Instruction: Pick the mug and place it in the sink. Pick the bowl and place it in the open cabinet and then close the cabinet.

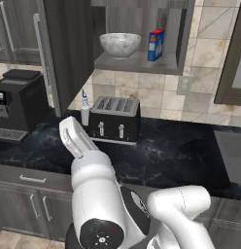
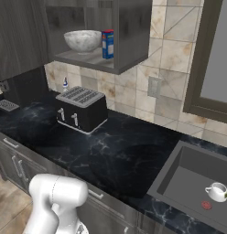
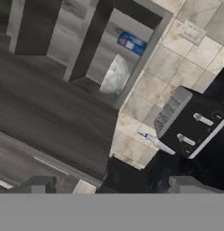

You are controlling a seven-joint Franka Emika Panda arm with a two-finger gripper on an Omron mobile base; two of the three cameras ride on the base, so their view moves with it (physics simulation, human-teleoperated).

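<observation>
The wide speckled bowl (image 1: 120, 44) (image 2: 82, 40) (image 3: 116, 74) stands on the shelf of the open upper cabinet (image 1: 142, 64) (image 2: 94, 59). Down in the dark sink (image 2: 188, 180), close to the red drain mark, the small white mug (image 2: 217, 191) sits upright. My gripper (image 3: 114, 187) is open and holds nothing. It faces the swung-out cabinet door (image 3: 50, 122) (image 1: 69, 53), left of the shelf, and the door's slim silver handle (image 3: 41, 160) (image 1: 40, 48) runs close before the fingers.
A blue box (image 1: 155, 44) (image 2: 107, 44) shares the shelf with the bowl. Below it on the black counter are a black toaster (image 1: 114, 118) (image 2: 81, 109) and a small bottle (image 1: 85, 109). A coffee machine (image 1: 18, 104) stands at the left, a window (image 2: 216, 68) at the right.
</observation>
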